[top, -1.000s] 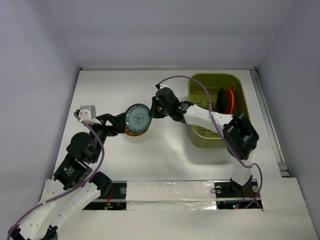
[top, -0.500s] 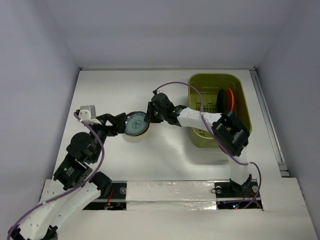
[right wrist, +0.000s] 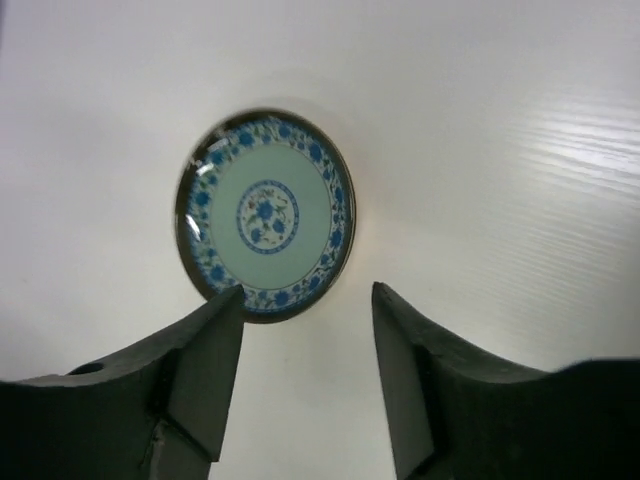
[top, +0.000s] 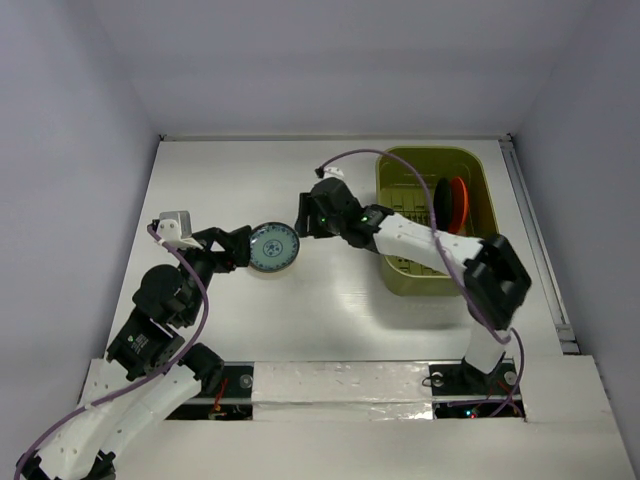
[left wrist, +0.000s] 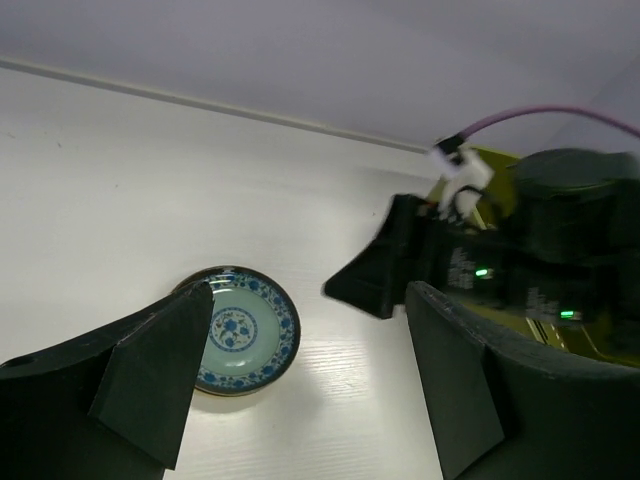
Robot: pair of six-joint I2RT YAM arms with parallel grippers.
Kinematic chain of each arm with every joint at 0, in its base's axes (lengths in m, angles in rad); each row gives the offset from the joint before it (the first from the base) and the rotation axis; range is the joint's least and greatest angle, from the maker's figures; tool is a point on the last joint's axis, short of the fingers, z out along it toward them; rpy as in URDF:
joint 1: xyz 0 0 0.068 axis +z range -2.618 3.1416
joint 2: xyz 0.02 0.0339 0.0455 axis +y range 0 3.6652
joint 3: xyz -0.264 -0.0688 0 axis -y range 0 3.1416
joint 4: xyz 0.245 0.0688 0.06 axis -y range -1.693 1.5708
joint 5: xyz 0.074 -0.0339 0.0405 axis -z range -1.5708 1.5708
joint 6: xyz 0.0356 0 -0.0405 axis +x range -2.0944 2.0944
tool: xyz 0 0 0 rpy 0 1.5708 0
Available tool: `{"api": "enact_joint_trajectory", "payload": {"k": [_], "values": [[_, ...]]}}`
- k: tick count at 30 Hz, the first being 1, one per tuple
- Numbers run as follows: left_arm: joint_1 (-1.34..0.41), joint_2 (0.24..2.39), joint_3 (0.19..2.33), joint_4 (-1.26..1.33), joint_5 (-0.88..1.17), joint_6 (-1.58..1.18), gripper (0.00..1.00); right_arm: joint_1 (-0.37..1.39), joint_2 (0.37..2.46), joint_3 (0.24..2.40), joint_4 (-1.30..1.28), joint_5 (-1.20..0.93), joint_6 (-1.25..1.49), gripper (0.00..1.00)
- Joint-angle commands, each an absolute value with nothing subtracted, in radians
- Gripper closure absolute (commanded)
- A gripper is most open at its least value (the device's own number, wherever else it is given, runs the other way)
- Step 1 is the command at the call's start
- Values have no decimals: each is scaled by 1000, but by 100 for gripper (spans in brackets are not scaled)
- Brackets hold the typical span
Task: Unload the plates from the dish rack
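Note:
A pale blue-green patterned plate (top: 273, 247) lies flat on the table at centre left; a pale rim shows under its near edge. It also shows in the left wrist view (left wrist: 240, 330) and the right wrist view (right wrist: 265, 213). My left gripper (top: 238, 248) is open just left of the plate, one finger (left wrist: 150, 370) over its left edge. My right gripper (top: 305, 215) is open and empty, just right of the plate and apart from it. The olive-green dish rack (top: 480, 180) stands at the right with an orange-red plate (top: 459, 203) on edge beside a dark one (top: 440, 203).
The right arm stretches from the rack's near side across to the table's centre. White walls close the table at the back and left. A rail (top: 535, 240) runs along the right edge. The right gripper's black body (left wrist: 400, 265) fills the space past the left fingers.
The right gripper brought the blue-green plate down next to the left gripper, let it go and drew back a little toward the rack. The left arm stayed put.

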State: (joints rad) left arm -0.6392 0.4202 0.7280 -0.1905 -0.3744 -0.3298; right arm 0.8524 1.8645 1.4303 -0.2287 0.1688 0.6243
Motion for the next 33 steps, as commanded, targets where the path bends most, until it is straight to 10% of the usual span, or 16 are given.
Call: {"api": "enact_joint_trajectory", "payload": {"k": [1,4,12,18,24,33], "values": [[-635,403,723,-140,-380,-322,26,859,1685,1407,-279,328,557,44],[-635,400,723,-138,-376,-322,33,859,1516,1356,-378,542,513,100],[-635,394,724,-137,-365,-319,87,551,1171,1206,-554,670,434,96],[-635,402,726,-137,-357,-321,81,400,1236,1212,-580,676,354,60],[-635,402,724,-135,-356,-319,61,324,1383,1270,-575,658,287,59],[-635,405,724,-135,-353,-318,59,291,1517,1313,-545,643,229,62]]}}
